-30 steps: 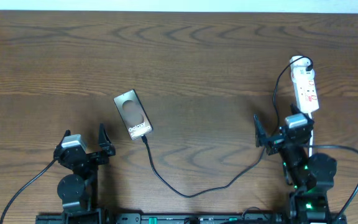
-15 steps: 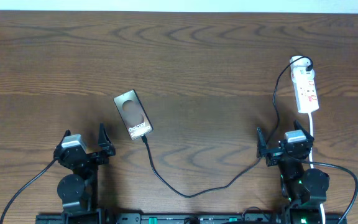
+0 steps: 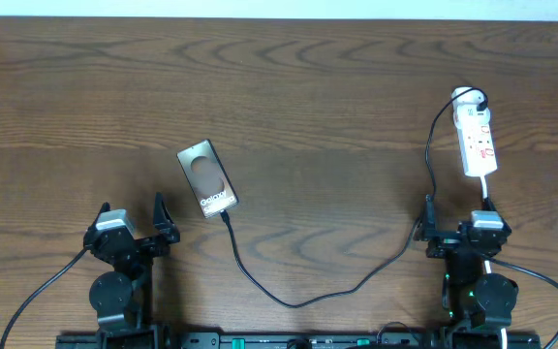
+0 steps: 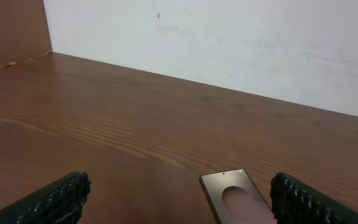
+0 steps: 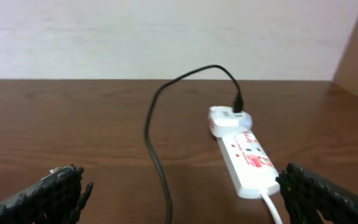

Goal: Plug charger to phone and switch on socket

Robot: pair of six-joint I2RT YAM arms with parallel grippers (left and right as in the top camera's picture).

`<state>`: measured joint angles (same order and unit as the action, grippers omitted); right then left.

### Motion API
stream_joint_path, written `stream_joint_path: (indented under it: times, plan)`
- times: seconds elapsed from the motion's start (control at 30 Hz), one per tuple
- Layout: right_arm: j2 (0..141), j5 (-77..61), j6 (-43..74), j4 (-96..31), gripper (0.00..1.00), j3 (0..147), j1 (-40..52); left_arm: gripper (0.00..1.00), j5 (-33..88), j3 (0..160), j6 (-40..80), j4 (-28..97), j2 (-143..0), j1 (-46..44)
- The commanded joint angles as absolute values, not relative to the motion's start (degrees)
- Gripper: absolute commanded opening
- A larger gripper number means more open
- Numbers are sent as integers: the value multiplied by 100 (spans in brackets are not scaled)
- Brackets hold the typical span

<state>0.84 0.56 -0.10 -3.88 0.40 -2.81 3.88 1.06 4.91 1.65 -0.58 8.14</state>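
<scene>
Left end effector and right end effector are both sitting with fingers apart, holding nothing. Phone is lying left of centre on the tabletop, charger meeting its near end; socket far right. Risk: right arm snagging the cable, yanking the plug. One phone, one charger, one socket.

Dark wood-grain table carrying three items: phone, left of centre; white socket, far right; black charger cable, looping nearward from the phone's near end to the socket's far end.
</scene>
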Motion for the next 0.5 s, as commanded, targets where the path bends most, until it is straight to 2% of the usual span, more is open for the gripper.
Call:
stream_joint_path:
  times: [0.0, 0.47]
  plan:
    - [27, 397, 353, -408, 99, 32, -281, 95, 399, 23, 539, 384, -27, 829]
    - [27, 329, 423, -405, 99, 32, -215, 95, 399, 23, 539, 384, -27, 829]
